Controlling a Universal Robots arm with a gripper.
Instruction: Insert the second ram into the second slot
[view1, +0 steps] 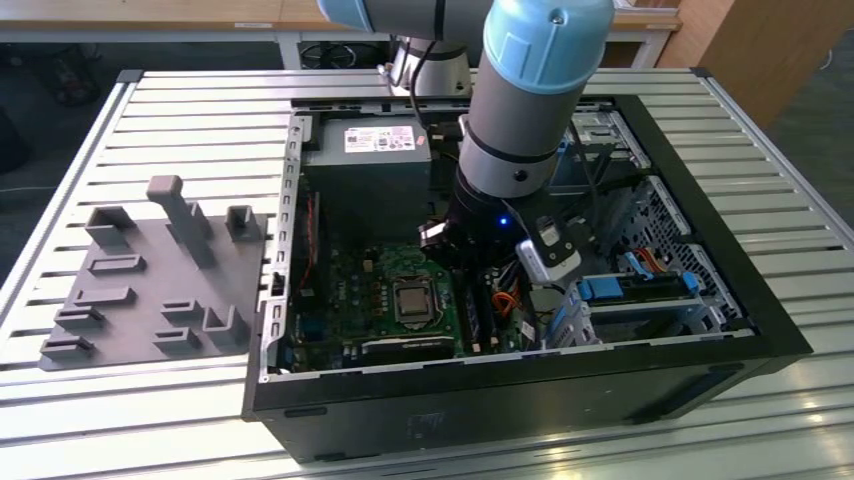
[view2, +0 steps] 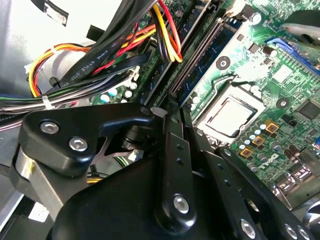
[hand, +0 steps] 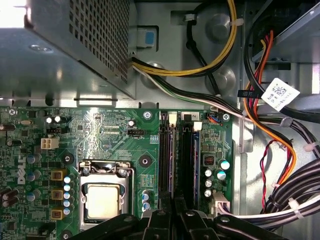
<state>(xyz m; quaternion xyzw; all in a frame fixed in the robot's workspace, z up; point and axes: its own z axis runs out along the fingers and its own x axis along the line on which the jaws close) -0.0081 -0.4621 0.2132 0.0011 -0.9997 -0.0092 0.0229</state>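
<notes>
Seating well, by judgement, means keeping the second ram (hand: 196, 150) square along its slot and pressing evenly at both ends so the latches catch. In both wrist views the fingers (hand: 172, 212) stand nearly together, directly over the memory slots (view2: 197, 55) on the motherboard (hand: 115, 135). The blue stick lies in the slot just beside the fingers; whether they touch it cannot be told.

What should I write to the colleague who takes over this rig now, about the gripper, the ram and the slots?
Gripper: down inside the open black computer case, over the long black memory slots on the green motherboard; nearly shut.
Ram: a thin blue board edge lies along one slot; none confirmed in the gripper.
Done, left: whether the second insertion is finished cannot be told.
</notes>
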